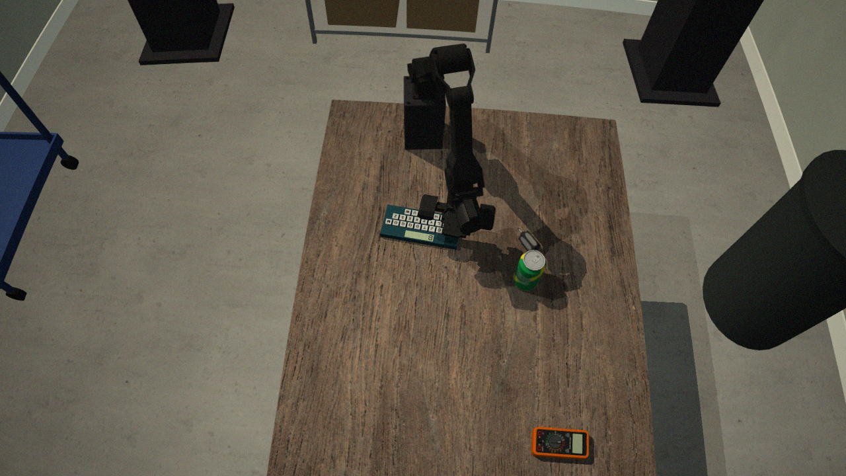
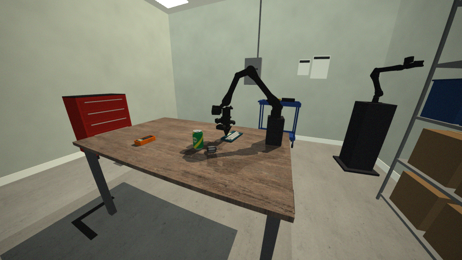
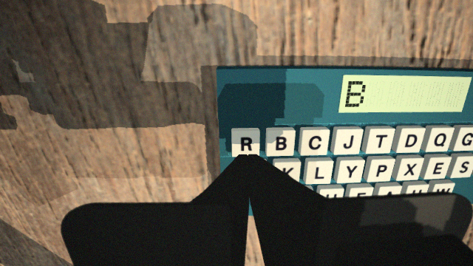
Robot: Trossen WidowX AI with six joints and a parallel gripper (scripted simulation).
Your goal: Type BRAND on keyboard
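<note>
A small teal keyboard (image 1: pixel 420 230) with white lettered keys lies on the wooden table; it also shows in the exterior view (image 2: pixel 231 136) and fills the right of the wrist view (image 3: pixel 344 129). Its pale display (image 3: pixel 404 93) reads "B". My gripper (image 3: pixel 247 163) is shut and empty, its joined tips at the lower edge of the R key (image 3: pixel 245 142), the leftmost key of the top row. The B key (image 3: pixel 280 142) sits just right of it. In the overhead view the gripper (image 1: pixel 447 227) is over the keyboard's right end. My fingers hide part of the lower key rows.
A green soda can (image 1: pixel 529 270) stands upright right of the keyboard, with a small grey object (image 1: pixel 527 239) just behind it. An orange multimeter (image 1: pixel 560 442) lies near the table's front right corner. The arm's black base (image 1: pixel 423 118) stands at the far edge.
</note>
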